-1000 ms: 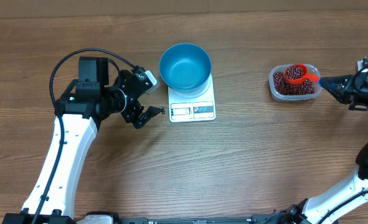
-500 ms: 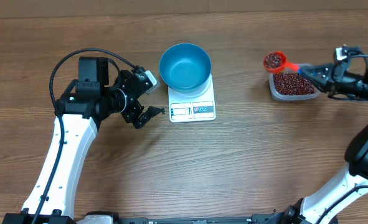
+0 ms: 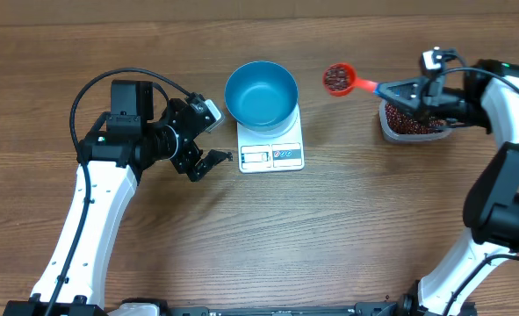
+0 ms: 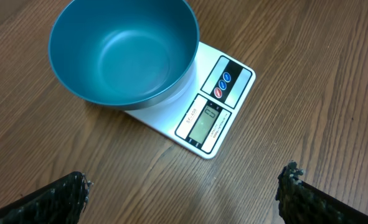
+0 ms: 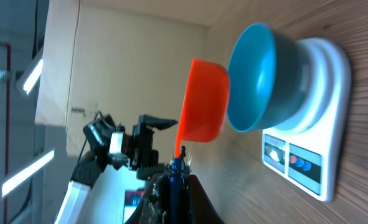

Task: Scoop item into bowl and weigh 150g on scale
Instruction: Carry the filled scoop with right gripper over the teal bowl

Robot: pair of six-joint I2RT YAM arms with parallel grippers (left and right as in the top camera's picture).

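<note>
Overhead shows beans (image 3: 335, 76) heaped in the orange scoop (image 3: 361, 84) the right hand (image 3: 391, 89) pinches, while right wrist sees only its underside; left hand (image 3: 217, 133) is spread.

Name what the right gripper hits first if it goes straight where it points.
Likely the blue bowl, met by the red scoop the right gripper holds; height is unclear, so it may pass over the rim.

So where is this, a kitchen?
Probably a robot lab, not a kitchen: a left robot arm and a right robot arm at a wooden table, with a scale and blue bowl set out.
</note>
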